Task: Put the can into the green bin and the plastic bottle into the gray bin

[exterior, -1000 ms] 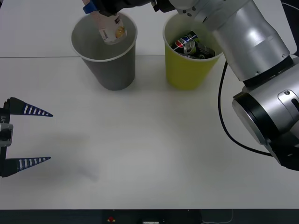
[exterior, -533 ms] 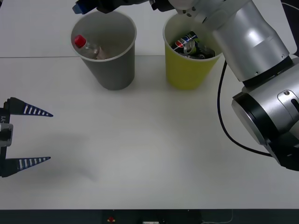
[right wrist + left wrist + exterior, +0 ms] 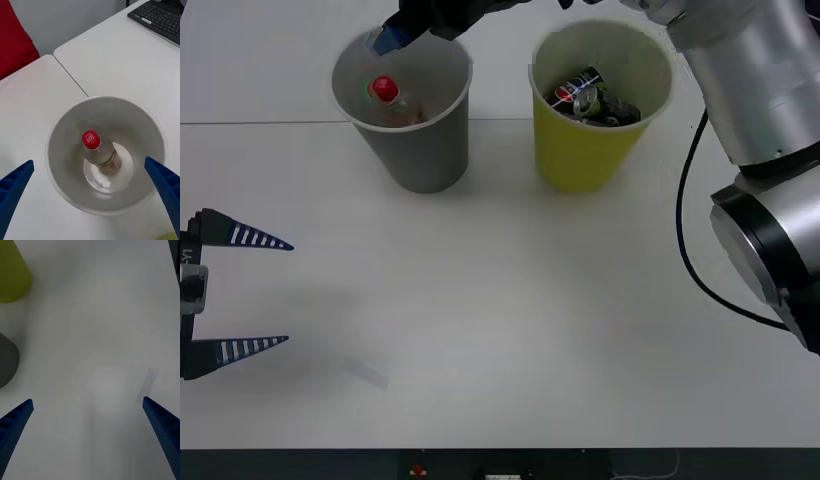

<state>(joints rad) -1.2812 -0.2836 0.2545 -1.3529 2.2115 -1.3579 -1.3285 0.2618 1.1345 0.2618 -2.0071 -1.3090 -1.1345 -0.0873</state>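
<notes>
The white table (image 3: 510, 330) carries two tapered bins side by side at its far side. The right arm (image 3: 750, 90) reaches from the right, across and above the green bin (image 3: 590, 150), with its wrist held over the gray bin (image 3: 420, 150). The right gripper (image 3: 90, 195) hangs above the gray bin's mouth, fingers spread wide and released, holding nothing. The left gripper (image 3: 255, 292) sits at the table's near left edge, blue fingers apart and empty. Crushed cans (image 3: 592, 97) lie inside the green bin. The plastic bottle (image 3: 99, 153) stands inside the gray bin, slightly tilted, red cap (image 3: 91, 139) up.
</notes>
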